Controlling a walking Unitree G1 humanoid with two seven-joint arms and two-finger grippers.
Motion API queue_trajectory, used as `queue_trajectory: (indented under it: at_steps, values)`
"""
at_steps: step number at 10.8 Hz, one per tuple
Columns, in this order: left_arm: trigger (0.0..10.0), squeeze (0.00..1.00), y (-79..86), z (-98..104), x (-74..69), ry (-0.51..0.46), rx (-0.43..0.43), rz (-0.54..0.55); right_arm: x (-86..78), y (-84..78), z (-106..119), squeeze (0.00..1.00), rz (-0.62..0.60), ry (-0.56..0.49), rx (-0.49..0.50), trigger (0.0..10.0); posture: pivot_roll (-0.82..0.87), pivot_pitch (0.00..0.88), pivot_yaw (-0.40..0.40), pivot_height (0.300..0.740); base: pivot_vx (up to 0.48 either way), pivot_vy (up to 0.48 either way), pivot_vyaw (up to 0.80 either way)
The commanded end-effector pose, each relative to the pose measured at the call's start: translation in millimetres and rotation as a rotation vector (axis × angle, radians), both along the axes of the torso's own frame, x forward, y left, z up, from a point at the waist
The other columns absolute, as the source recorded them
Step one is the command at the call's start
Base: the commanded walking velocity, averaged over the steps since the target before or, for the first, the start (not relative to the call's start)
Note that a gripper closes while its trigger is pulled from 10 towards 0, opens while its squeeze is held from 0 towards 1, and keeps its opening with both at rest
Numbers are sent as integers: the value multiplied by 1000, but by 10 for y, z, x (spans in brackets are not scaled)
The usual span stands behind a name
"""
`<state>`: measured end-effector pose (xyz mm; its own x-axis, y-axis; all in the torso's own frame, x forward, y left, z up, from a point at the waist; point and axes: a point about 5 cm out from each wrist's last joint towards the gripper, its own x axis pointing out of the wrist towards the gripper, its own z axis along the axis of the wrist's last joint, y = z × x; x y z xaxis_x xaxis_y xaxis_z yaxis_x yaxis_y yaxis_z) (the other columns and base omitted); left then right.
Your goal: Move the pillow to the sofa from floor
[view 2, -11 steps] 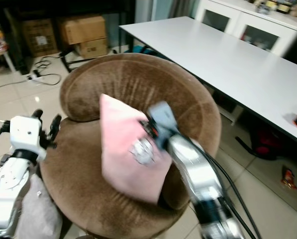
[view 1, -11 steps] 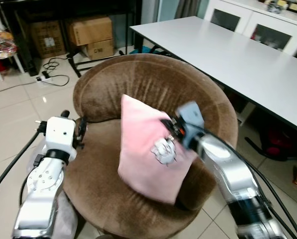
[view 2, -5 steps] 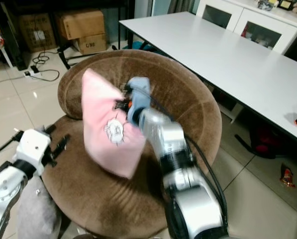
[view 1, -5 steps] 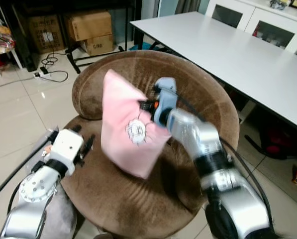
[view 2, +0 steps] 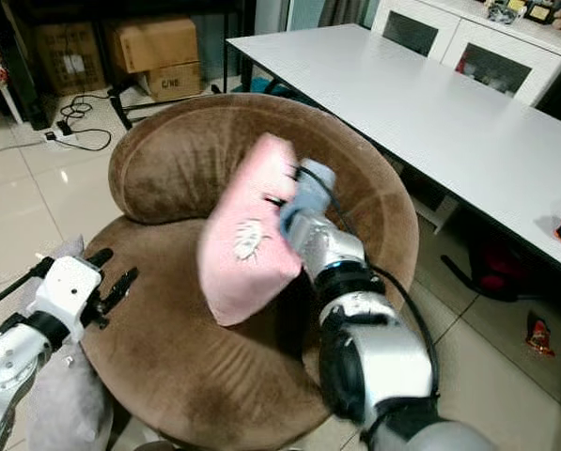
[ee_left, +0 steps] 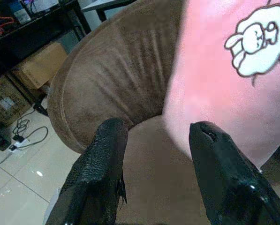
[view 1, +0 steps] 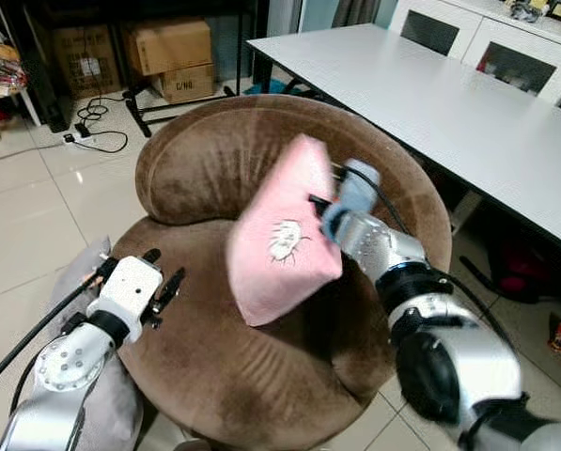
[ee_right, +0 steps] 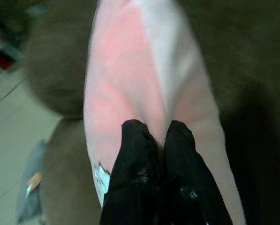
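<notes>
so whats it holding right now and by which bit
The right gripper pinches the pink pillow by its edge; the left gripper holds nothing.

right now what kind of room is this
Probably a home living or dining area: a round brown velvet armchair, a long white table beside it, white glass-door cabinets behind, and cardboard boxes on the tiled floor.

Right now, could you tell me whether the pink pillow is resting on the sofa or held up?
Held up: the right gripper pinches the pink pillow, tilted above the brown sofa seat.
</notes>
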<state>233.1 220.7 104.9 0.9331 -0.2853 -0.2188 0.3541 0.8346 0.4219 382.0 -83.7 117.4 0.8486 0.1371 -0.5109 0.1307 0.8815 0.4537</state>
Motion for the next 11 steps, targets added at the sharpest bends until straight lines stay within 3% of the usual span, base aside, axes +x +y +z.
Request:
queue_trajectory:
  at_steps: [1, 4, 7, 8, 9, 11]
  values:
    - [10000, 0, -40, 4, -10, 8, 13, -34, 46, -90, 46, 0, -79, -9, 19, 10000, 88, 0, -121, 740, 0, 0, 0]
    - [10000, 0, -61, 13, -7, 16, 4, -72, 28, -115, -27, 0, -121, 15, -12, 10000, 94, 0, -117, 740, 0, 0, 0]
    - [10000, 0, -119, 32, -45, 54, -78, -170, 71, -117, 42, 47, -147, -21, -26, 10000, 95, 0, -117, 740, 0, 0, 0]
    - [10000, 0, -125, 25, -71, 80, -100, -209, 80, -189, 48, 831, -201, -21, -70, 10000, 101, 0, -119, 740, 0, 0, 0]
    - [10000, 0, -125, 14, -102, 106, -122, -236, 81, -255, 45, 1000, -239, -22, -103, 10000, 101, 0, -121, 740, 0, 0, 0]
    - [10000, 0, -122, 14, -138, 139, -165, -264, 94, -311, 61, 1000, -232, -62, -133, 10000, 101, 0, -121, 740, 0, 0, 0]
